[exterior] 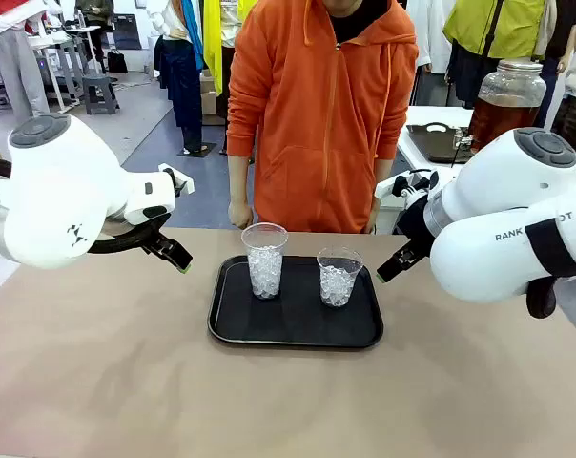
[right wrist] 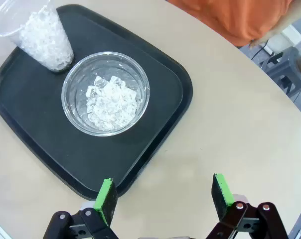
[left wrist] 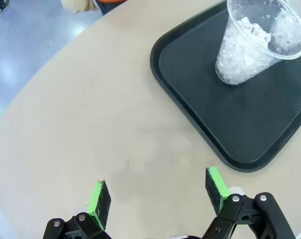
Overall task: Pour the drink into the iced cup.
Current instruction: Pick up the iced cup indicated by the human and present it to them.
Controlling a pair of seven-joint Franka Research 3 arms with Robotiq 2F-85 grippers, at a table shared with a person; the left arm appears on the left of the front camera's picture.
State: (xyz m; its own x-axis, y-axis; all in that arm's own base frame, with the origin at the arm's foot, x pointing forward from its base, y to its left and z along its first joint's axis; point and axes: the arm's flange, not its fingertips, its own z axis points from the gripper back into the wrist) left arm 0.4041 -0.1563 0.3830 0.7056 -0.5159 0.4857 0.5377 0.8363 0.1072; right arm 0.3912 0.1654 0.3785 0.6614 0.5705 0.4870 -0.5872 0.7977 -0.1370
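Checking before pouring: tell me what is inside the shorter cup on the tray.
The shorter cup holds clear ice pieces, piled below the rim; no amber liquid shows. The ice covers its bottom, so meltwater underneath cannot be ruled out.

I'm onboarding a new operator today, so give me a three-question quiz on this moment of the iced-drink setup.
1. True or false: the taller cup and the shorter cup both hold ice.
2. Multiple choice: the left gripper is A) open, B) shut on a cup, C) shut on nothing.
3. Fill in: on the black tray, the taller cup stands to the robot's ____ of the shorter cup.
Key: 1 true; 2 A; 3 left.
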